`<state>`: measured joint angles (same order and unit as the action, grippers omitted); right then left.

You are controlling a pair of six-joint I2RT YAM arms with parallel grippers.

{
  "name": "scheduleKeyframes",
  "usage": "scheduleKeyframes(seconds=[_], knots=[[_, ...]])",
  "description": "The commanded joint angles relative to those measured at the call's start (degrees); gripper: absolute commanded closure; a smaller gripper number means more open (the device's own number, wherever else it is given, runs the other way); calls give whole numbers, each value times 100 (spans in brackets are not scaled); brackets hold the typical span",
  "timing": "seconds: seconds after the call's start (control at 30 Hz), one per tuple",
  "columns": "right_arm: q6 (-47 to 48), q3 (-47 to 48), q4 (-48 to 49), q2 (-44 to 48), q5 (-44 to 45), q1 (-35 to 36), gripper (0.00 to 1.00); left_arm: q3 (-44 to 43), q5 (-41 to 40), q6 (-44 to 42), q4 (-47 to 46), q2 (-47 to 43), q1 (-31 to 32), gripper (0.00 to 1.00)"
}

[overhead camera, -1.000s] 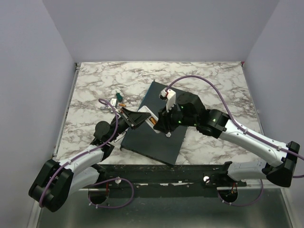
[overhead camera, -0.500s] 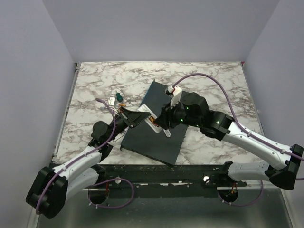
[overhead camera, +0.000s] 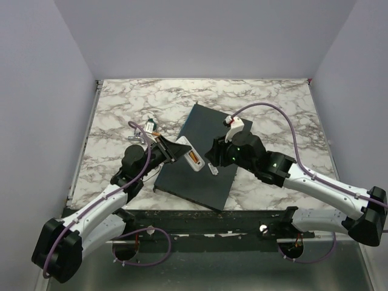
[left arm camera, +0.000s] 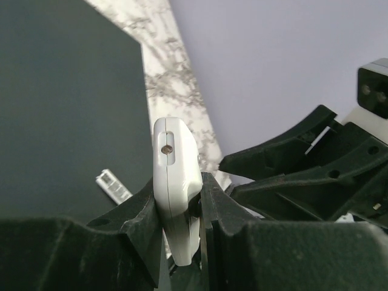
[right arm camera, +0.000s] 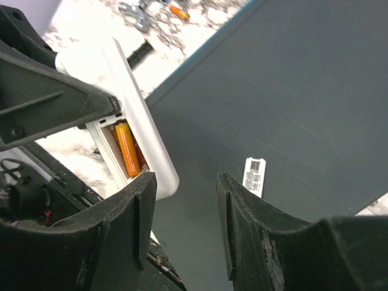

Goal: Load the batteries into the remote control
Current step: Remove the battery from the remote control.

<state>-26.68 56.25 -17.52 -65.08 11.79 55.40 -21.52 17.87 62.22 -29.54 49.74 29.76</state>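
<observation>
The remote control (overhead camera: 189,151) seems light and slippery; left fingers (left arm camera: 138,209) clamp its front and back faces, and right fingers (right arm camera: 130,212), at its three o'clock, stand apart, empty.

A marble-patterned table (overhead camera: 273,103) was fitted with a dark grey slab (overhead camera: 188,182), laid beneath the left fingers (left arm camera: 139,212) and right fingers (right arm camera: 127,212). Small clutter (overhead camera: 149,127), including an orange battery (right arm camera: 177,11), was scattered beyond the left fingers.
</observation>
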Motion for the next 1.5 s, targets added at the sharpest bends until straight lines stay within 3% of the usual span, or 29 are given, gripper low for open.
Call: scheduleKeyframes(seconds=[0.0, 0.23, 0.4, 0.53, 0.57, 0.73, 0.97, 1.3, 1.47], knots=[[-384, -394, 474, -76, 521, -7, 48, -321, -174, -451, 580, 500, 39, 100], [-386, -943, 1121, -265, 726, -246, 44, -911, -334, -885, 1207, 1186, 29, 100], [-474, -1386, 1773, -431, 146, -849, 44, -1559, -743, -1411, 1985, 1640, 21, 100], [-480, -1562, 2348, -672, -317, -1289, 44, -2336, -959, -1786, 2544, 2291, 19, 100], [-420, -1536, 2730, -948, -616, -1518, 44, -3024, -1075, -2121, 3106, 2915, 21, 100], [-412, -1441, 3181, -1506, -921, -1726, 45, -4072, -1372, -2691, 3945, 3763, 80, 100], [-562, -1461, 3817, -2153, -1305, -2013, 45, -5392, -2582, -3408, 5149, 4716, 417, 100], [-615, -1586, 4085, -2295, -1533, -2195, 45, -6500, -4177, -4183, 6262, 5686, 1122, 100], [-603, -1711, 4072, -2217, -1539, -2210, 44, -6660, -4525, -4322, 6370, 5927, 1366, 100]])
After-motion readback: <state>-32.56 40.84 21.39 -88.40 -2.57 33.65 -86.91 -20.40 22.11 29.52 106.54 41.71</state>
